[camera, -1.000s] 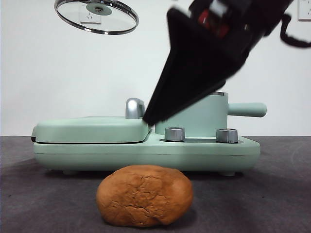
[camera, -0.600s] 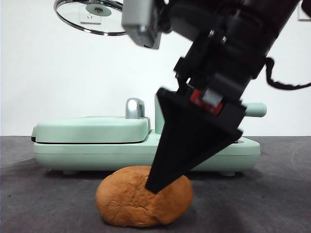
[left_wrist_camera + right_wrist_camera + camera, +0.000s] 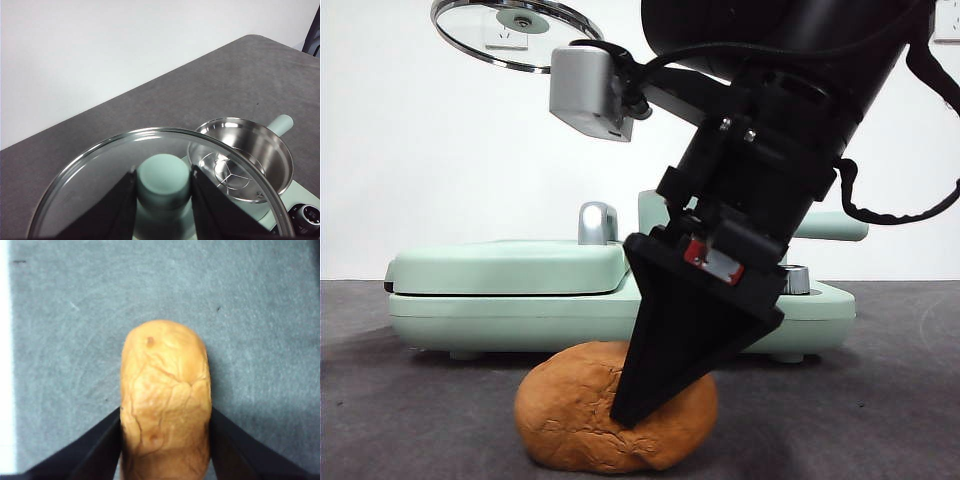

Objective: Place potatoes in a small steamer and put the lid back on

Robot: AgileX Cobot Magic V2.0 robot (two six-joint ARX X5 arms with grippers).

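The potato (image 3: 570, 420) (image 3: 165, 390), an orange-brown lump with cracked skin, lies on the dark table near the front. My right gripper (image 3: 625, 412) (image 3: 165, 412) has come down on it, its two black jaws pressed against the potato's sides. High at the back left hangs the clear-glass lid (image 3: 518, 35) (image 3: 95, 170), held by my left gripper (image 3: 163, 172), which is shut on its mint-green knob (image 3: 163, 182). The small steamer (image 3: 250, 150) stands uncovered below the lid with a wire rack inside. In the front view the right arm hides most of the steamer; its handle (image 3: 842, 228) shows.
A flat mint-green griddle (image 3: 510, 268) with a chrome handle (image 3: 597, 222) shares the steamer's base (image 3: 520, 320), just behind the potato. A steel dial (image 3: 796, 280) (image 3: 307, 216) sits on that base. White wall lies behind.
My right gripper dropped from just above the potato down to it and now has its jaws against it. The lid stayed where it hung.
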